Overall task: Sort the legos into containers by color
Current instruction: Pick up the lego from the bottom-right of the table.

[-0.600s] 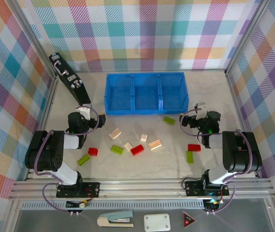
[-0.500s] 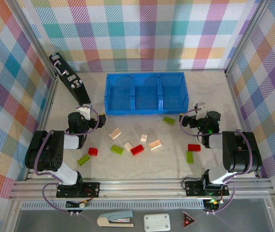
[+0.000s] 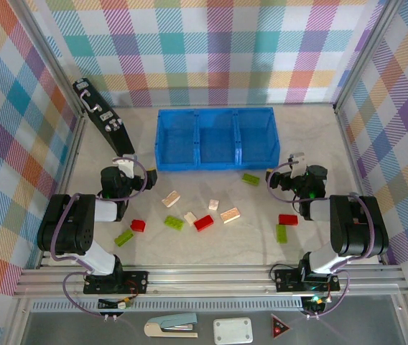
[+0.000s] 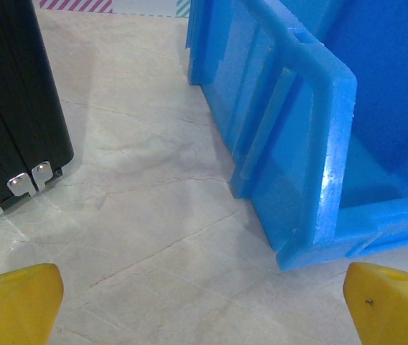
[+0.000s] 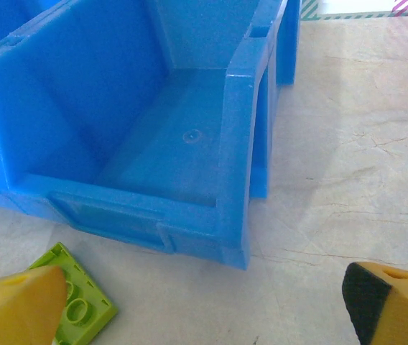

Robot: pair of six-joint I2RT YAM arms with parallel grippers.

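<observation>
red, green and cream legos [image 3: 204,223] lie scattered flat on the worktop [image 3: 247,248], just before a blue three-compartment open-top tray [image 3: 216,165].

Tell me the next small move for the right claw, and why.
Probably shift the right claw a little to its left and lower it over the lime green brick. The claw stands open and holds nothing. That brick lies on the table just off the claw's left side, in front of the blue tray, whose nearest compartment looks empty.
</observation>
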